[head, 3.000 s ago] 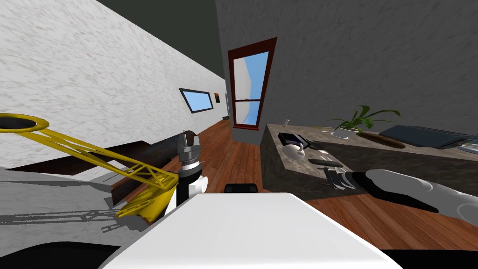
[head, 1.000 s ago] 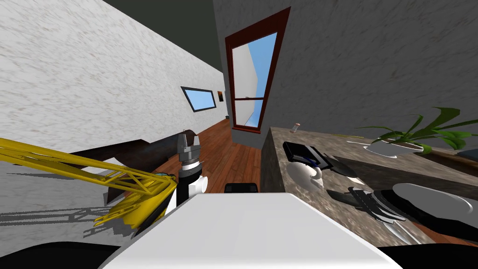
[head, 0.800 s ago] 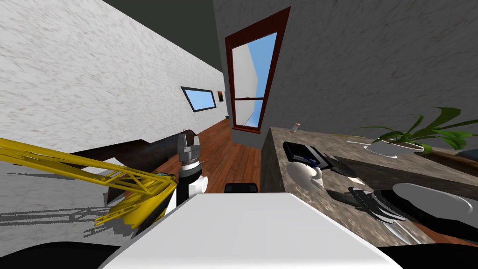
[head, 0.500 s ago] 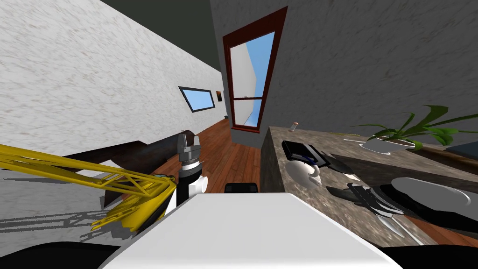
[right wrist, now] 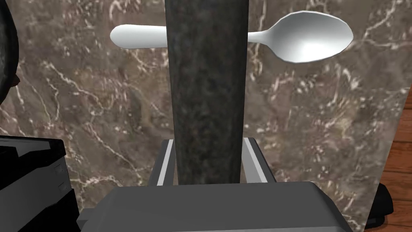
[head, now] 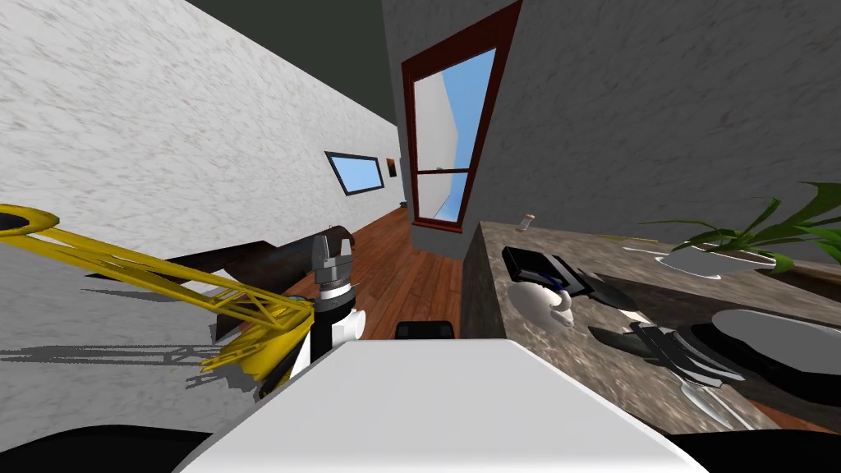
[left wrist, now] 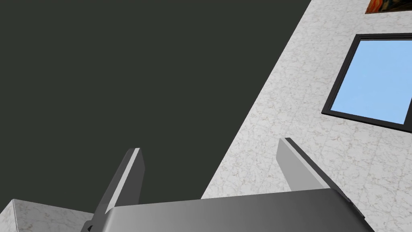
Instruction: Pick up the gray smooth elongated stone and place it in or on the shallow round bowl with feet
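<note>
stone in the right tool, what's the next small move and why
The right tool is shut on the dark stone, over the marble counter and a white spoon. A dark curved rim, probably the bowl, lies off to one side past the black box. I'd likely carry the stone sideways toward that rim, not lower here.

Left gripper (left wrist: pixel 209 144): spread wide, about a third of the frame between the blades. Two thin, light grey, blade-like fingers (left wrist: pixel 128 177) rise from a dark grey boxy body (left wrist: pixel 225 213). Blades slant toward each other at the tips. One shows a pale lit edge, the other a dark outer edge.
</note>
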You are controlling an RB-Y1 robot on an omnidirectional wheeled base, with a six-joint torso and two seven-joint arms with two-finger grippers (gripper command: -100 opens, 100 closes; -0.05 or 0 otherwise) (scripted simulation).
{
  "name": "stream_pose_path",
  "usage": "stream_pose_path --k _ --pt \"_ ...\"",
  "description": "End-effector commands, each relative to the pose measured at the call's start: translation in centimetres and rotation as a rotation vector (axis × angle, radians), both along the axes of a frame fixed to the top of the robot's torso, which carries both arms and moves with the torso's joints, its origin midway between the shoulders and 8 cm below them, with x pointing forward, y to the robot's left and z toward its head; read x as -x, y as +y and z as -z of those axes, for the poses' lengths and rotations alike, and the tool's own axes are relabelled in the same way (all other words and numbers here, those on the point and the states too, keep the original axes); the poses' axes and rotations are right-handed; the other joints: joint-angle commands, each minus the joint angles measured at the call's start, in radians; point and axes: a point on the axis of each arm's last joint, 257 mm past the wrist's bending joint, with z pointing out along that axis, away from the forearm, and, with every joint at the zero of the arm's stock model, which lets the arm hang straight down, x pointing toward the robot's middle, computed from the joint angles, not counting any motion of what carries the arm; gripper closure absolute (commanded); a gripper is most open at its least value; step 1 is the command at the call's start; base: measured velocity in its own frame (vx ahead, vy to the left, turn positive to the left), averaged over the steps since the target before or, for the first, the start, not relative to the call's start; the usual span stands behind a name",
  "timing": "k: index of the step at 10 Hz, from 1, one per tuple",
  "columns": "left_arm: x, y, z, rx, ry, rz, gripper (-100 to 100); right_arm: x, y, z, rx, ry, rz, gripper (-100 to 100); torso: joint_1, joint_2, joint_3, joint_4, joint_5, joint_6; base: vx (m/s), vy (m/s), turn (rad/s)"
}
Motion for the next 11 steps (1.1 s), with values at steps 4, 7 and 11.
stream_pose_path --k 4,7,11 --pt "0.0 0.0 0.0 0.0 0.0 0.0 0 1.5 -3.4 -3.0 0.071 0.01 0.08 100 -0.001 0.002 0.002 0.001 0.0 0.003 -0.134 0.037 0.146" --pt "0.0 0.0 0.0 0.0 0.0 0.0 0 3.2 -5.8 -5.4 0.12 0.016 0.159 100 -0.002 0.004 0.003 0.001 0.001 0.001 -0.153 0.016 0.234" --pt "0.0 0.0 0.0 0.0 0.0 0.0 0 4.7 -7.6 -7.6 0.158 0.013 0.249 100 -0.002 0.005 0.004 0.002 0.002 0.001 -0.161 0.002 0.251"
